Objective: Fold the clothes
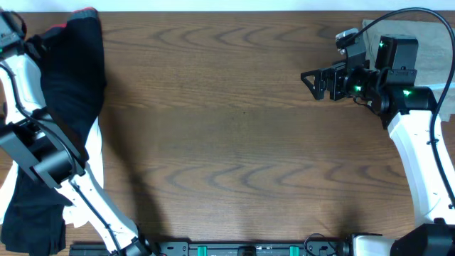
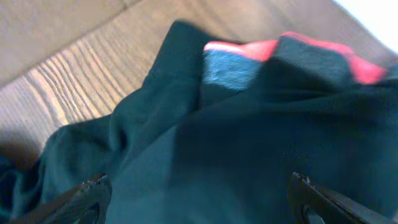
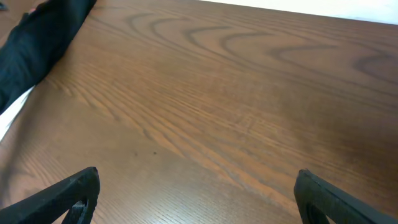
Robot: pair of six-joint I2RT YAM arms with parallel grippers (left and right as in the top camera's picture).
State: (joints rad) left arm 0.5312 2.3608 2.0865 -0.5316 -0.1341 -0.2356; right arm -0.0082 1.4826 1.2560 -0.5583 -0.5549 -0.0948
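A black garment with red trim lies bunched at the table's far left, and more dark cloth hangs at the lower left. In the left wrist view the black garment fills the frame, with its red edge at the top. My left gripper is open wide just over this cloth, with nothing between its fingers. My right gripper is open and empty above bare wood at the right; it also shows in the right wrist view. The garment's end shows there at far left.
A white cloth lies under the black garment by the left arm. A folded beige cloth sits at the back right corner behind the right arm. The wooden table stretches between the arms.
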